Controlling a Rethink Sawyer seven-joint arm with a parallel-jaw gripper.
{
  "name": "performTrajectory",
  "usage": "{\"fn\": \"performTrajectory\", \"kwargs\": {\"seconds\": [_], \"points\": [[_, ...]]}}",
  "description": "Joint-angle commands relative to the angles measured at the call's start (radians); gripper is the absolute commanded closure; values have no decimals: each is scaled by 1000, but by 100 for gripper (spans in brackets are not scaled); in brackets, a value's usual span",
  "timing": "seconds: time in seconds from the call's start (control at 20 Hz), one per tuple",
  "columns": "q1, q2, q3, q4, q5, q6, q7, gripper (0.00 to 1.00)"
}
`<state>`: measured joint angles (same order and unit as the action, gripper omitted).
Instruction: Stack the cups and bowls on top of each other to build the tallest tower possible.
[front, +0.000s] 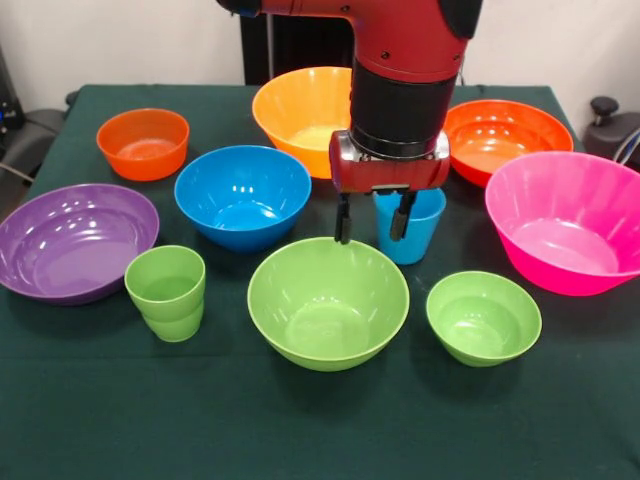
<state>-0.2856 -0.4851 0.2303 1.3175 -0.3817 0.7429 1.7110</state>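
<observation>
on the table: no tower is begun; every bowl and cup sits apart, unstacked
gripper: held wide, empty, in front of the blue cup
green cup: beside the purple bowl
left: all stacking is judged undone

1. Bright, even overhead lighting; soft white glare spots inside the glossy bowls.
2. Faint, short shadows on the dark tablecloth.
3. Focus slightly soft throughout.
</observation>
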Motion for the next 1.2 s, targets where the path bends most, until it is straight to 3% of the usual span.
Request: {"fn": "performTrajectory", "kwargs": {"seconds": [0.05,0.55,1.2], "points": [[-30,0,129,-101,-88,163,-376,0],[-41,-33,140,-124,-83,250,-395,0],[-94,98,199,-353,-143,338,-588,0]]}}
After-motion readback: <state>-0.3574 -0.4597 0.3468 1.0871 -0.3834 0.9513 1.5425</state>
